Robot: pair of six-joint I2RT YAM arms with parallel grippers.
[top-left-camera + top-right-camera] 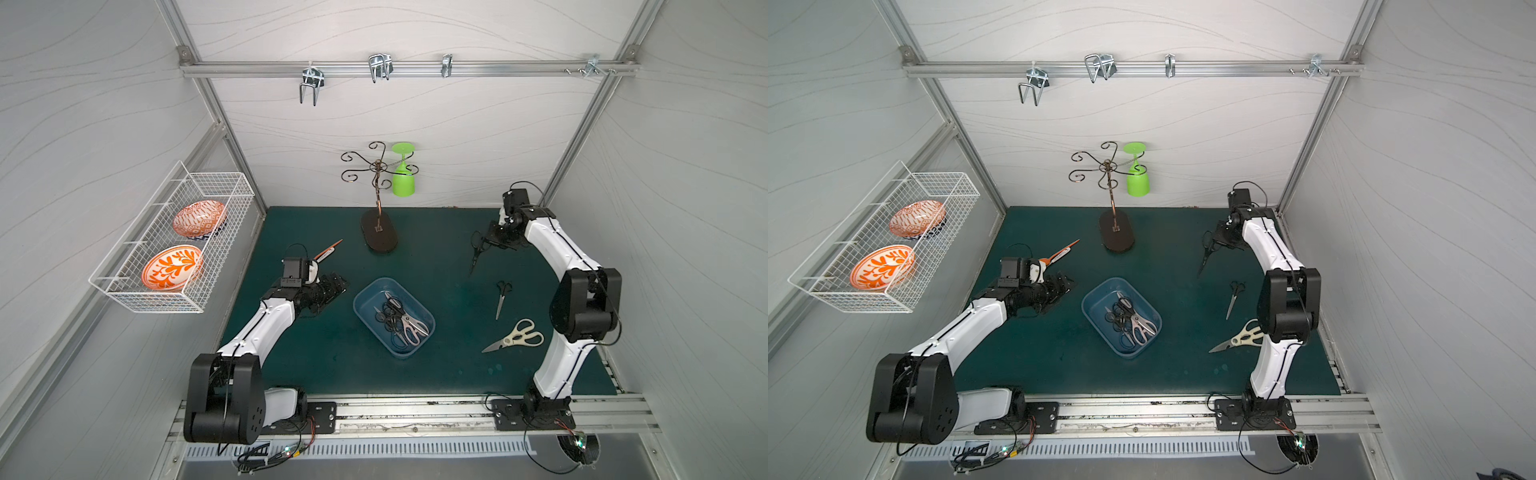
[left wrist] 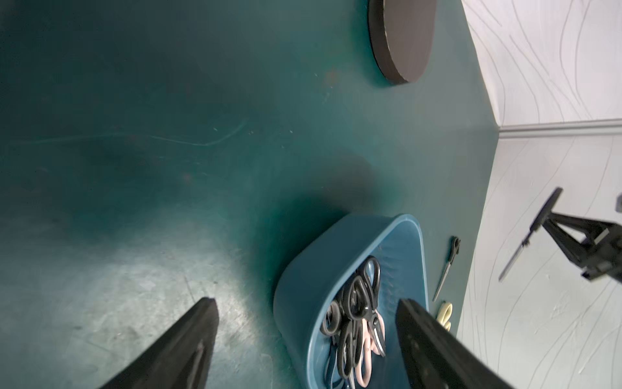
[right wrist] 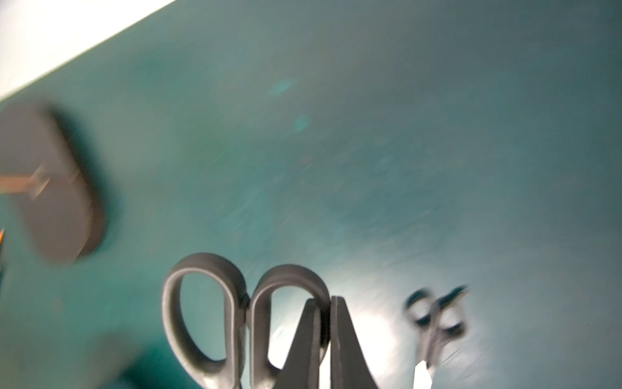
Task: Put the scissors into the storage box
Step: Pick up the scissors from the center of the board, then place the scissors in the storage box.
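teal mat [image 1: 415,257] in a top view: the box [image 1: 372,296] sits mid-mat with a heap [image 1: 399,318] of black and pale pairs inside. the right gripper [image 1: 490,241] is far back on the right, clamped on a black pair [image 1: 475,249] by one handle loop, blades hanging down. a small pair [image 1: 501,297] and the cream pair [image 1: 515,336] lie on the mat between box and right arm, well apart from the box. the left gripper [image 1: 332,286] hovers left of the box, near an orange pair [image 1: 328,251].

a top view again: box [image 1: 1100,296], black pair [image 1: 1206,249], small pair [image 1: 1234,297] and cream pair [image 1: 1239,336] lie the same way.

left wrist: the left gripper [image 2: 306,300] stands wide, holding nothing. the box [image 2: 303,279] and heap [image 2: 360,303] are just by one finger, and the black pair [image 2: 525,242] hangs off the mat.

right wrist, blurred: the right gripper [image 3: 324,299] pinches one loop of the black pair [image 3: 202,303], with the stand [image 3: 50,188] off to one side.
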